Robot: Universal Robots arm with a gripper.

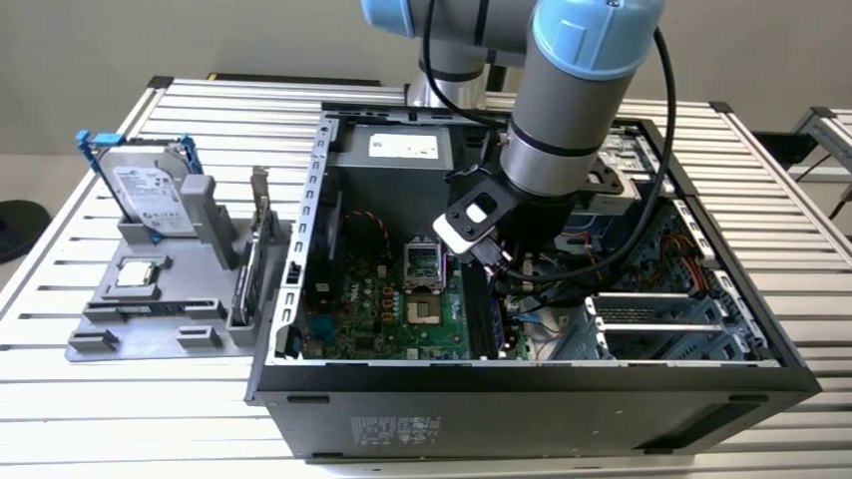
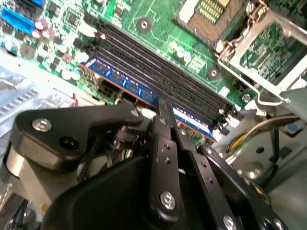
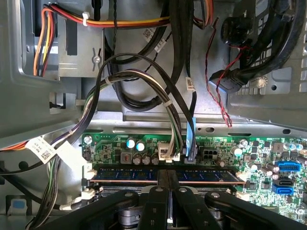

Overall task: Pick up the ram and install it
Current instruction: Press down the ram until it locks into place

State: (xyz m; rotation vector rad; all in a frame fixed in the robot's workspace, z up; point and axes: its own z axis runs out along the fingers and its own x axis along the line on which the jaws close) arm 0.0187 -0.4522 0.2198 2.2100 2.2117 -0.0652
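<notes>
Jaws were clamped on the ram, its blue-edged stick standing on edge over the outermost black slot of the motherboard inside the open case. Your gripper held it at mid-length. If you pressed with the stick tilted or off the slot, it could jam or strain the board.
</notes>
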